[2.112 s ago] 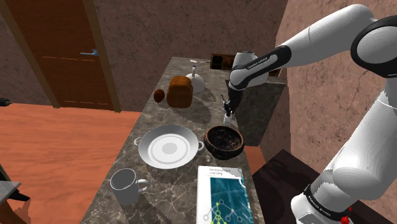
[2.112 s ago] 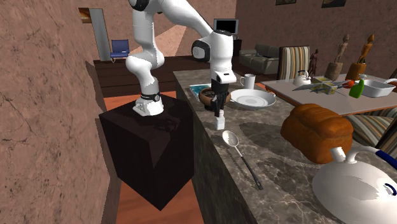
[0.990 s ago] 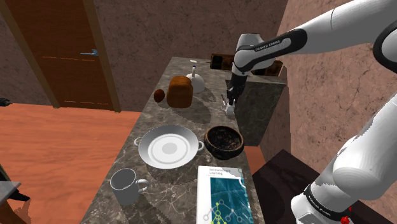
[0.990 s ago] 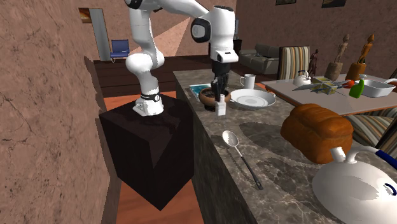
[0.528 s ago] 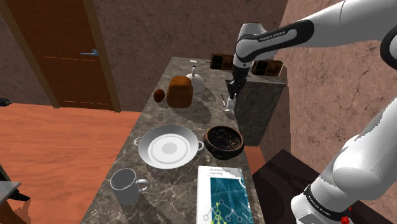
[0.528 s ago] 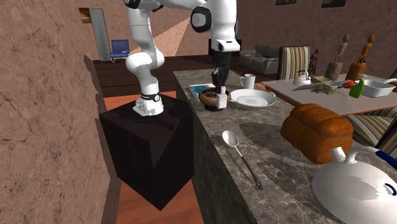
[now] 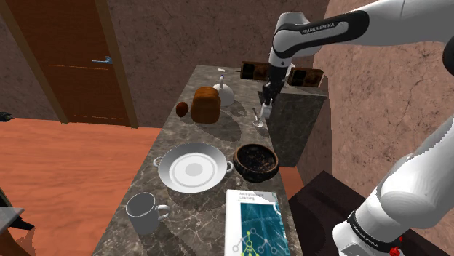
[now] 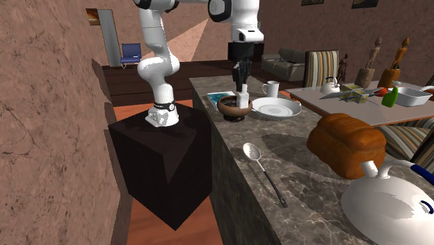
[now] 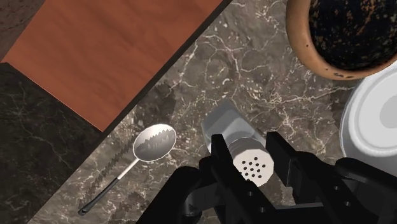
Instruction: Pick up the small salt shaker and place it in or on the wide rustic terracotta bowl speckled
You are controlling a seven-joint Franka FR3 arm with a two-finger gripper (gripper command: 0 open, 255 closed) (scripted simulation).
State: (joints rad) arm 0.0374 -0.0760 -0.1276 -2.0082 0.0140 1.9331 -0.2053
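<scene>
**Lifted since the earlier frames: salt shaker (image 7: 266, 110), clear of the desk (image 7: 218, 138)**

About two seconds before, the salt shaker stood on the desk just beside the terracotta bowl (image 7: 255, 175), with the gripper (image 7: 268, 104) low over it. By this moment the arm had risen and carried the salt shaker up with it.

Findings from the shoulder view, taken from left to right:

- A white mug (image 7: 144, 212) stood near the desk's near end.
- A wide white plate (image 7: 193, 169) lay next along, close beside the terracotta bowl.
- A small brown rounded item (image 7: 182, 109) sat against a bread loaf (image 7: 206, 105), and a white teapot (image 7: 225, 93) stood behind the loaf.
- The terracotta bowl, dark and speckled inside, rested upright on the desk. A book (image 7: 253, 222) lay just on its near side.
- The salt shaker hung in the air beyond the bowl, held below the gripper.

In the wrist view, the fingers (image 9: 222, 154) were closed against both sides of the salt shaker's perforated top. The pale body pointed down toward the marble. Beneath it the desk was bare. A metal spoon (image 9: 151, 142) lay to one side, and the bowl and plate lay to the other. The salt shaker was therefore short of the bowl, not over it.
</scene>
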